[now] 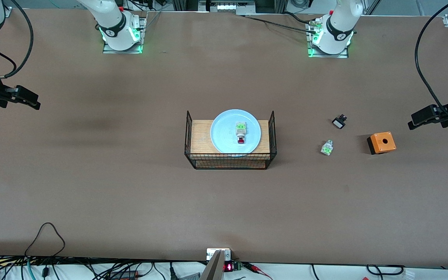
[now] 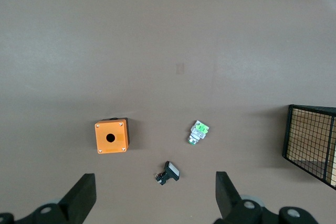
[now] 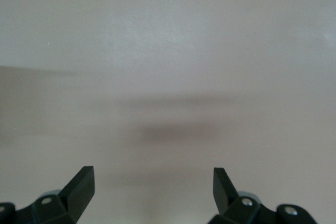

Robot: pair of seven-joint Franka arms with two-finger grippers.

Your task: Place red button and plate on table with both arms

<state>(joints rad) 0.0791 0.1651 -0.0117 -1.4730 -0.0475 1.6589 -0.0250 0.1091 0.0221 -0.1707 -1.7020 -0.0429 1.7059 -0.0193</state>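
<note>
Red button [image 1: 240,133] on plate [image 1: 221,134], atop basket stand [image 1: 200,136], mid-table [image 1: 130,186].
Left gripper [image 2: 152,195] and right gripper [image 3: 152,187] raised over table ends, jaws wide apart, holding nothing.

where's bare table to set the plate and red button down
Bare table runs wide from the basket stand toward the right arm's end, and nearer the front camera. Crowded toward the left arm's end: clear-white part, black part, orange box.
</note>
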